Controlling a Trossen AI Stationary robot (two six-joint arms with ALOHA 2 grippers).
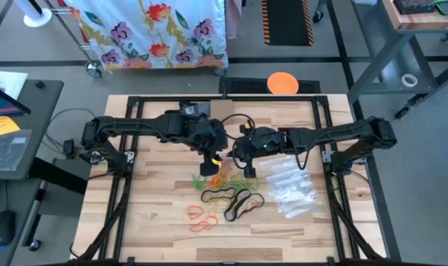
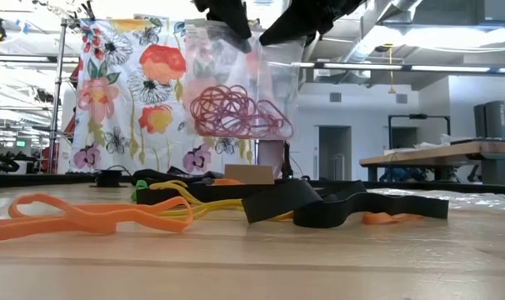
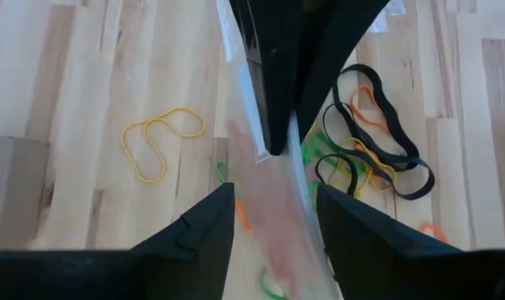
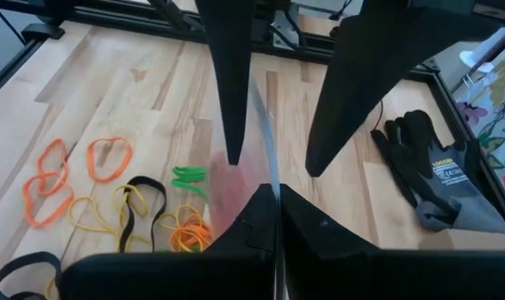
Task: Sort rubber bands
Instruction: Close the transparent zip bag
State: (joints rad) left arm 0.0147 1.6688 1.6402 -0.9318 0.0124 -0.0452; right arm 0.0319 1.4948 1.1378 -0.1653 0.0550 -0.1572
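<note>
Right gripper (image 4: 277, 208) pinches the bag (image 2: 240, 92) of red bands (image 2: 236, 112) above the counter (image 1: 157, 199); left gripper (image 3: 273, 217) jaws spread astride it.

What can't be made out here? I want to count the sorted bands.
- Red bands in the clear bag: low view, tangled, uncountable.
- Green bands: high view, too small to count.
- Whether the left end effector touches the bag: left wrist view, blurred.

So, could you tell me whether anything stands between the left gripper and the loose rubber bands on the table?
Yes: the clear plastic zip bag holding red rubber bands hangs between the open fingers of the left gripper, pinched by the shut right gripper, above the loose coloured bands.
</note>
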